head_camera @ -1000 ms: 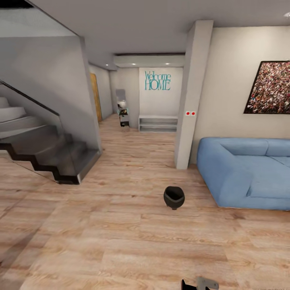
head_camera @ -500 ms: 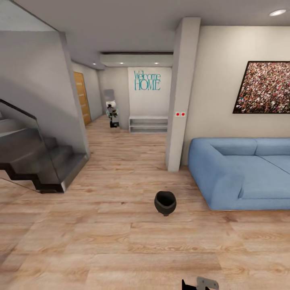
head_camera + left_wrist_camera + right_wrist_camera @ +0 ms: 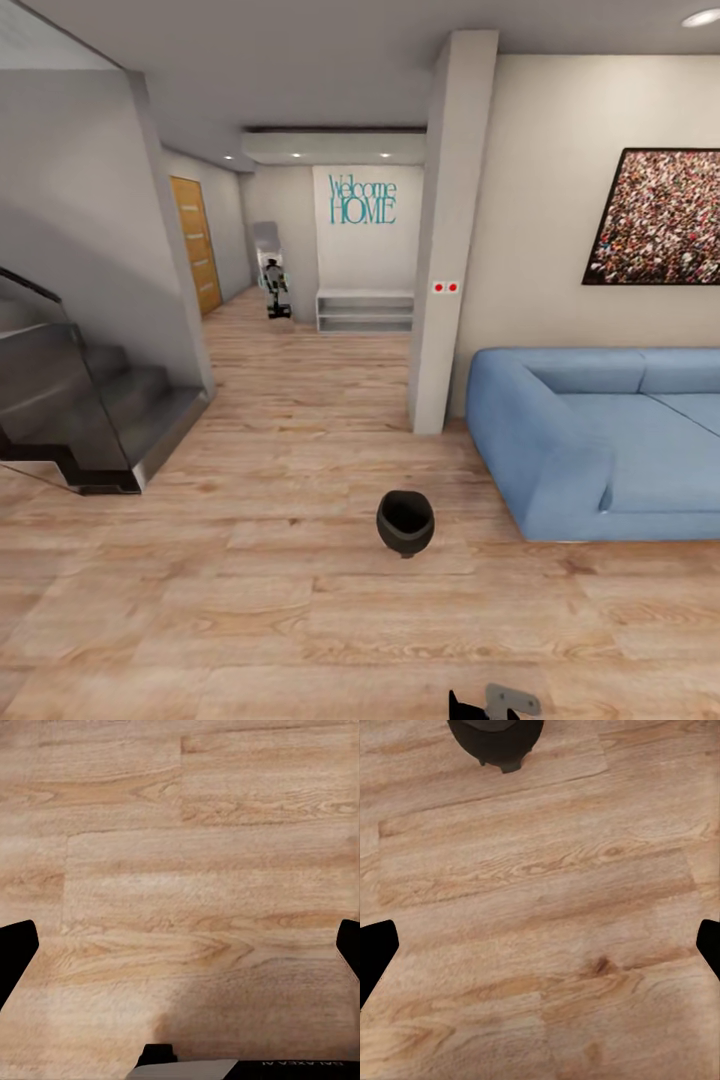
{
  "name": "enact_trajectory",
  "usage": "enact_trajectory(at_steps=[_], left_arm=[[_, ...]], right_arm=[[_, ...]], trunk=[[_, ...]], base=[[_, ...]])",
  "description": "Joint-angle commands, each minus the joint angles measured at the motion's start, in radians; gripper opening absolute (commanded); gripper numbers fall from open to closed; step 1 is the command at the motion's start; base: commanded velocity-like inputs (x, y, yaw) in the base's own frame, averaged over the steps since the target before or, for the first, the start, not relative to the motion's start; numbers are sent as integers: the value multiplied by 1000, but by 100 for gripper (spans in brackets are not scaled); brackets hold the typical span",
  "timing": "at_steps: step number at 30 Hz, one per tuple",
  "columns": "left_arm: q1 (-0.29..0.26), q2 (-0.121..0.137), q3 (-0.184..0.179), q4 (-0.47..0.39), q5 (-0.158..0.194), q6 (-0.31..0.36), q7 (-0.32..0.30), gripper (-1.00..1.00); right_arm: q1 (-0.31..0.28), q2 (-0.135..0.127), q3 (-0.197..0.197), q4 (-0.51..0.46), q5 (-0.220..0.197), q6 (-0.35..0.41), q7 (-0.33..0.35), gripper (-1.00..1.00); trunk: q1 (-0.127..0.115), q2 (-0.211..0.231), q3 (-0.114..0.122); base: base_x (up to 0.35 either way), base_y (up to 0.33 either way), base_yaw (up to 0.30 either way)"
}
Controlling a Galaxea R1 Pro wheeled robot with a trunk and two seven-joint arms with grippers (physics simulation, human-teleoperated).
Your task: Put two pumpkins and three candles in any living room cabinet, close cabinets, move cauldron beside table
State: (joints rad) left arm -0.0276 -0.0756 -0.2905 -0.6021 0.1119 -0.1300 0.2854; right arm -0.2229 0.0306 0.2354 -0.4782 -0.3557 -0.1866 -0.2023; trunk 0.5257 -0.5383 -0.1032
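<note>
Right gripper (image 3: pixel 540 945): black fingertips at either edge of the right wrist view, spread wide, nothing between them, bare light wood plank floor (image 3: pixel 547 907) beneath. The small round black wide-mouthed cauldron (image 3: pixel 496 741) sits at the frame edge ahead of those fingers, well apart from them

Left gripper (image 3: pixel 180 949): also spread wide and empty, plank floor below, no task object in its view

Head view: a grey bracket and black tip of the robot at the lower edge, right of centre. The cauldron (image 3: pixel 405 522) stands upright on open floor straight ahead of it, mouth up, no long axis to speak of. Judged nearer the right arm than the left, since the right wrist camera catches it

Taking the cauldron as landmark: blue corner sofa (image 3: pixel 600 440) to its right, near but apart; white pillar (image 3: pixel 445 240) beyond it; dark staircase (image 3: pixel 80 410) well to its left; hallway with teal "Welcome HOME" lettering (image 3: pixel 362 200) far behind

Count: one cauldron, one sofa, one speckled framed picture (image 3: pixel 660 215)

Judgement: cauldron is the next object to fetch; a forward approach and right-arm reach looks simplest
</note>
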Motion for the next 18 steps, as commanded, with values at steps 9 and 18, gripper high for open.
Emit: enact_trajectory(at_steps=[9,18], left_arm=[[-1,0,-7,3,11,-5,8,100],[-1,-1,-7,8,11,-5,7,100]], right_arm=[[-1,-4,11,1,-9,-5,-5,100],[-1,-2,12,4,-4,-5,-5,100]], trunk=[[1,-1,-2],[1,-1,-2]], base=[[310,-114,0],[310,-114,0]])
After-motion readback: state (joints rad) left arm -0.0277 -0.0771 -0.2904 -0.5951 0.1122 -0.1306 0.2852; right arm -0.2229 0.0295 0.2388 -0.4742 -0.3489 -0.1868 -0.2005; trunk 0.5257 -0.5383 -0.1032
